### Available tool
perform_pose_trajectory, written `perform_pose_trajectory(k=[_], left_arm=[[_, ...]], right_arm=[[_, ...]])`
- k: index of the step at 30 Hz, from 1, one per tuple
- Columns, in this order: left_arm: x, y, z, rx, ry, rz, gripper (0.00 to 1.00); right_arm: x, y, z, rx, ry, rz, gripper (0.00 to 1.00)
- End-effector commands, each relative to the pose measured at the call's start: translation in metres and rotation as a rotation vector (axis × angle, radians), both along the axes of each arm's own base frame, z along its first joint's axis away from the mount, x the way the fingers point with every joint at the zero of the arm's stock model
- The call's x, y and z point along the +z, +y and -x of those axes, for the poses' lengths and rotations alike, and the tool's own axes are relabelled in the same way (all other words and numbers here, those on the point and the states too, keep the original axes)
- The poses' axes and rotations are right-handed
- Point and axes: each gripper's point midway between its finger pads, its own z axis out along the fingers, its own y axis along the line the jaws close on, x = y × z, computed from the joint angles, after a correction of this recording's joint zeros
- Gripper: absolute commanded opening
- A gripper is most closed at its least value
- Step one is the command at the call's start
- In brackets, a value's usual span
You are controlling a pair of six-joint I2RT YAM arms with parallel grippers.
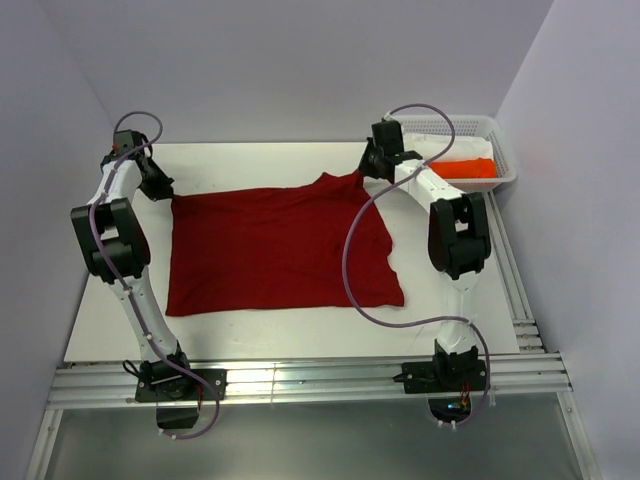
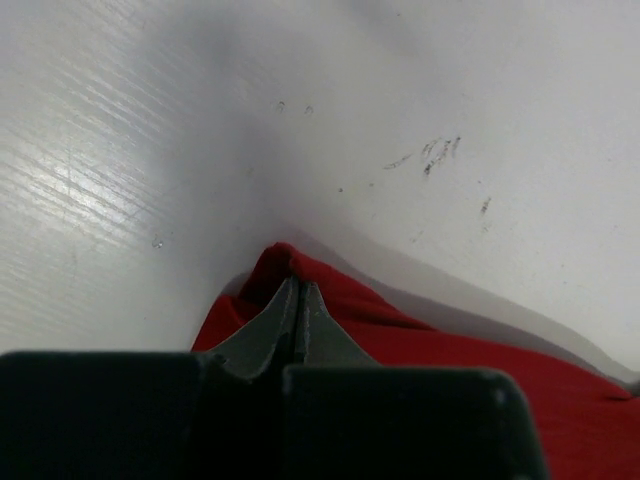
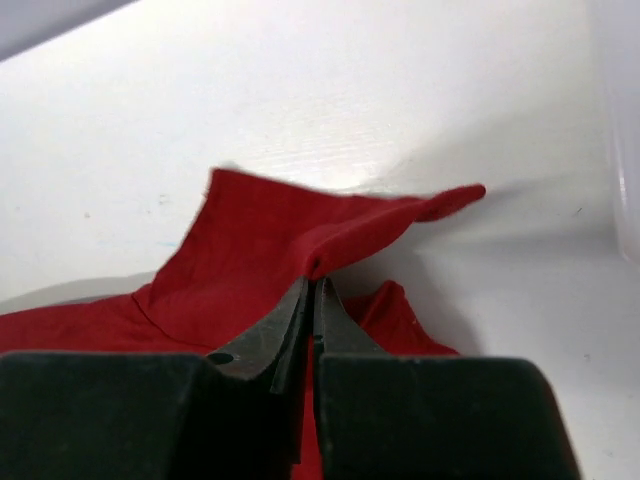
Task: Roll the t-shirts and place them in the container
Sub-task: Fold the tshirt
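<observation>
Table [image 1: 290, 335]: white, carrying one garment spread nearly flat across its middle.
T-shirt [image 1: 270, 250]: dark red and wider left to right than front to back. Its far edge runs between the two grippers, and the rest of the cloth lies on the near side of both, toward the arm bases.
Basket [image 1: 507, 165]: white, at the far right corner, well apart from the shirt.
Orange bundle [image 1: 470, 167]: lies inside the basket.
Left gripper [image 2: 298, 290]: jaws pressed together on the shirt's far left corner.
Right gripper [image 3: 312, 285]: jaws nearly closed, pinching a fold at the far right edge, lifted slightly.
Nearer arm: each is at its own corner, so I judge a roll toward the bases needs both.
Count: one t-shirt, one basket, two bundles, two grippers.
</observation>
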Motion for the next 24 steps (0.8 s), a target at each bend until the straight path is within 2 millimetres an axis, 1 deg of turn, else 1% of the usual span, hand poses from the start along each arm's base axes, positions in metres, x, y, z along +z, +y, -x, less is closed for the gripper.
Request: perform_pose_trajectory(k=[1, 2, 3, 4, 5, 6, 7, 8, 9, 10, 11, 12, 13, 14, 15, 16, 17, 18, 19, 20, 21, 23, 24], left_arm=[[0.046, 0.001, -0.005, -0.017, -0.112, -0.018, 0.00], [0.046, 0.001, -0.004, -0.020, -0.111, -0.016, 0.00], [0.051, -0.001, -0.003, -0.022, -0.118, -0.016, 0.00], [0.052, -0.001, -0.002, -0.026, -0.120, -0.016, 0.00], [0.050, -0.002, 0.001, -0.028, -0.113, -0.015, 0.00], [0.053, -0.003, 0.004, -0.030, -0.114, -0.017, 0.01], [0.054, -0.003, 0.006, -0.029, -0.114, -0.016, 0.00], [0.049, -0.004, 0.011, -0.029, -0.101, -0.013, 0.00], [0.053, -0.005, 0.013, -0.028, -0.109, -0.013, 0.00], [0.052, -0.005, 0.017, -0.021, -0.103, -0.009, 0.00], [0.047, -0.007, 0.022, -0.019, -0.088, -0.005, 0.00], [0.049, -0.007, 0.025, -0.014, -0.087, -0.009, 0.00], [0.046, -0.008, 0.030, -0.009, -0.073, -0.005, 0.00], [0.045, -0.008, 0.033, -0.006, -0.068, -0.006, 0.00], [0.048, -0.008, 0.036, -0.003, -0.072, -0.008, 0.00], [0.044, -0.010, 0.042, 0.001, -0.057, -0.004, 0.00], [0.043, -0.009, 0.044, 0.004, -0.055, -0.006, 0.00], [0.047, -0.009, 0.046, 0.007, -0.060, -0.014, 0.00], [0.045, -0.009, 0.050, 0.009, -0.050, -0.014, 0.00], [0.047, -0.009, 0.052, 0.009, -0.052, -0.016, 0.00], [0.050, -0.008, 0.053, 0.014, -0.057, -0.021, 0.00], [0.052, -0.007, 0.057, 0.022, -0.051, -0.028, 0.00], [0.055, -0.007, 0.060, 0.024, -0.051, -0.031, 0.00]], right_arm=[[0.047, -0.007, -0.004, 0.004, -0.119, -0.019, 0.00], [0.048, -0.007, -0.002, 0.004, -0.121, -0.019, 0.00], [0.054, -0.008, -0.001, 0.007, -0.130, -0.017, 0.00], [0.054, -0.005, 0.003, 0.027, -0.126, -0.024, 0.00], [0.055, -0.004, 0.006, 0.037, -0.120, -0.029, 0.00], [0.058, -0.004, 0.009, 0.042, -0.121, -0.030, 0.00], [0.056, -0.004, 0.013, 0.045, -0.111, -0.032, 0.00], [0.061, -0.004, 0.017, 0.053, -0.112, -0.036, 0.00], [0.062, -0.004, 0.020, 0.058, -0.110, -0.037, 0.00], [0.056, -0.005, 0.027, 0.061, -0.094, -0.038, 0.00], [0.056, -0.005, 0.030, 0.064, -0.097, -0.040, 0.00], [0.057, -0.004, 0.037, 0.076, -0.094, -0.046, 0.00], [0.057, -0.005, 0.040, 0.080, -0.093, -0.043, 0.00], [0.056, -0.005, 0.045, 0.080, -0.085, -0.044, 0.00], [0.061, -0.006, 0.048, 0.083, -0.092, -0.047, 0.00], [0.056, -0.005, 0.054, 0.090, -0.078, -0.050, 0.00], [0.053, -0.005, 0.058, 0.094, -0.067, -0.049, 0.00], [0.054, -0.006, 0.065, 0.095, -0.062, -0.049, 0.00], [0.055, -0.007, 0.068, 0.096, -0.062, -0.051, 0.00], [0.060, -0.008, 0.073, 0.094, -0.070, -0.055, 0.00], [0.054, -0.009, 0.079, 0.095, -0.058, -0.054, 0.00], [0.061, -0.010, 0.086, 0.101, -0.070, -0.058, 0.00], [0.056, -0.011, 0.092, 0.103, -0.055, -0.056, 0.00]])
